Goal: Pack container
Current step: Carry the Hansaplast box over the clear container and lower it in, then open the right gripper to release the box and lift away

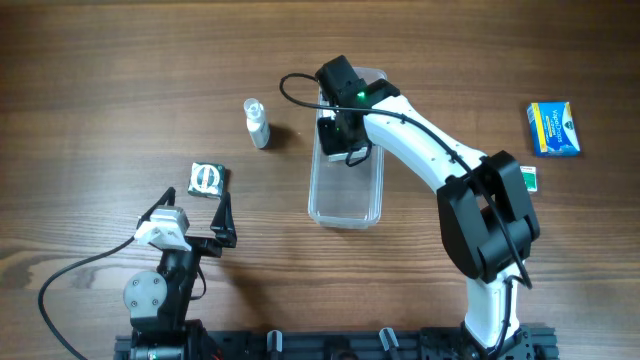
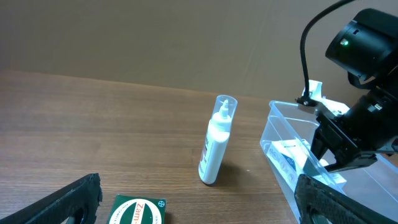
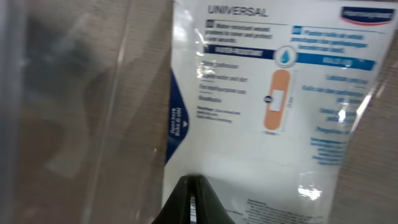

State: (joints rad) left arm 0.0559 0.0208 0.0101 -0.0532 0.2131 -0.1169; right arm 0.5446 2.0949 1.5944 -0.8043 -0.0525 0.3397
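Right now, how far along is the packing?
Done: one plaster box lies in the container. In hand: the right gripper is down inside it, shut over that box; whether it grips it, I cannot tell. Left: the bottle, green box and blue box sit on the table; the left gripper, open, is by the green box.

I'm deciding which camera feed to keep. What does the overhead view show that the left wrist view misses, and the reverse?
Only overhead: the blue-and-yellow box at the far right of the table and the right arm's base. Only left wrist: the plain wall behind the table. Both: the upright bottle, the green box, the container, and the right end effector reaching into it.
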